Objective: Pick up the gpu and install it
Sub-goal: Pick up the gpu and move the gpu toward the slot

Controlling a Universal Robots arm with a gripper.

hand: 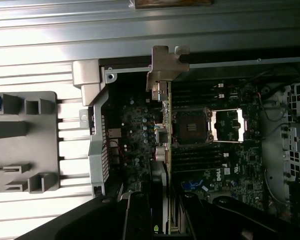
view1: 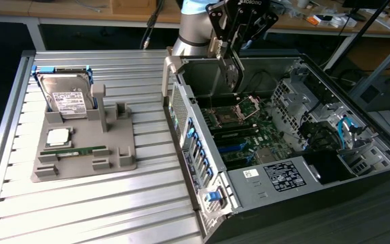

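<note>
My gripper (view1: pixel 233 51) hangs above the open computer case (view1: pixel 202 168), shut on the gpu (view1: pixel 231 73). The card hangs on edge, its lower end well above the motherboard (view1: pixel 249 134) near the CPU socket (view1: pixel 230 116). In the wrist view the gpu (hand: pixel 163 125) appears edge-on, with its silver metal bracket (hand: pixel 165 62) at the case's rear wall. My two dark fingers (hand: pixel 136 215) clamp the card from both sides. The card stands over the board beside the CPU socket (hand: pixel 191 125); it touches no slot.
A grey holder tray (view1: pixel 79 152) on the slatted metal table (view1: pixel 114 203) carries a silver hard drive (view1: pixel 69 96), a CPU chip (view1: pixel 58 136) and a green memory stick (view1: pixel 73 151). The case's drive cage and blue cables (view1: pixel 347 129) sit at the exterior view's right.
</note>
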